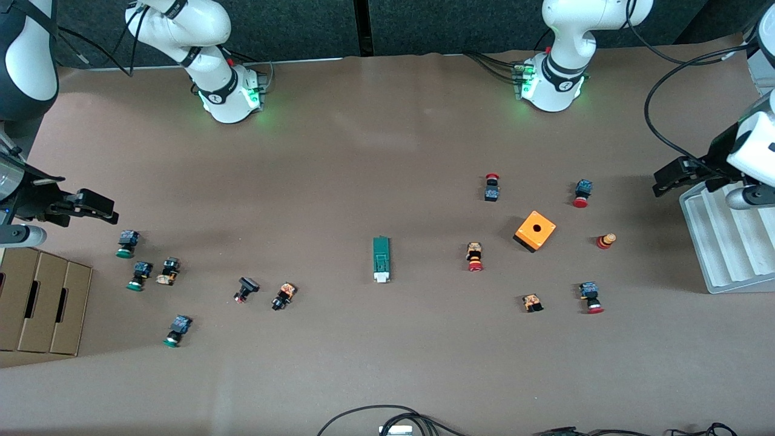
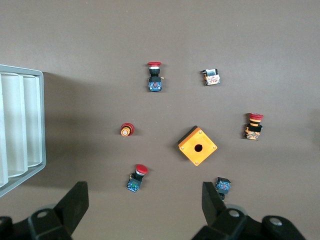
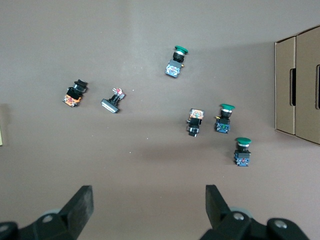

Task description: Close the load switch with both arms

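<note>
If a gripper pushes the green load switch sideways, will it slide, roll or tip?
The load switch lies flat, long and low, so it would probably slide, not roll or tip. Pushed near one end, it likely turns. It looks like rigid plastic.

A matt brown table covering (image 1: pixel 363 151), paper-like with faint creases, spans the scene. At centre lies the load switch (image 1: pixel 381 259), matt green plastic with a white plastic end piece. Toward three o'clock from it sits an orange cube (image 1: pixel 535 230) of smooth plastic with a black base. Push buttons (image 1: pixel 585 192) have glossy red or green plastic caps. At the nine o'clock edge are plain brown cardboard boxes (image 1: pixel 42 303); at the three o'clock edge, a pale grey ribbed tray (image 1: pixel 726 242) with a dull, smooth finish. The arms (image 1: pixel 569 54) wear glossy white shells with black bands; the left gripper (image 2: pixel 145 212) and right gripper (image 3: pixel 148 215) look like matt black plastic.
</note>
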You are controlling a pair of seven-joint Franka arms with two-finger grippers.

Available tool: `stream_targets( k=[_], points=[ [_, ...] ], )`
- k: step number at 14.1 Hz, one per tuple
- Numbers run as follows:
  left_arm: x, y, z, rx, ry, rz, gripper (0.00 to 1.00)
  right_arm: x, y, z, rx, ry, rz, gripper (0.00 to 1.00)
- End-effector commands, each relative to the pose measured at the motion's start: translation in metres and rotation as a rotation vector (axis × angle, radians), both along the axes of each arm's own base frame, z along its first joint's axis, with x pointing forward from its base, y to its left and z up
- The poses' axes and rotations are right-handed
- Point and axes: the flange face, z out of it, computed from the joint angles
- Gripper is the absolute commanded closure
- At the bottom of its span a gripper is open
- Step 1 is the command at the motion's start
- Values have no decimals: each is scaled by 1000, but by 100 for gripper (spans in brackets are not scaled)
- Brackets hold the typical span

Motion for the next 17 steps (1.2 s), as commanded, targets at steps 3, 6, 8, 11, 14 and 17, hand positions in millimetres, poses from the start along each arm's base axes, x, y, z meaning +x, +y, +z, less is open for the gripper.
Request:
stream_targets(
  k=[3, 6, 8, 11, 14, 17],
  points=[
    [-11, -3, -9, -19, -35, -3, 0, -5, 1, 0, -3, 14, 1, 0],
    [1, -8, -13, -17, -31, -20, 0, -5, 1, 0, -5, 13, -1, 0],
    [3, -9, -18, -19, -23, -9, 0, -7, -1, 8, -4, -1, -7, 0],
    [8, 2, -21, -12, -18, -4, 0, -8, -5, 11, -6, -6, -14, 0],
    [12, -6, -16, -16, -31, -14, 0, -9, -5, 9, -5, 3, -11, 0],
    [12, -7, -17, -16, -29, -13, 0, -11, -5, 7, -4, 25, -9, 0]
  ],
)
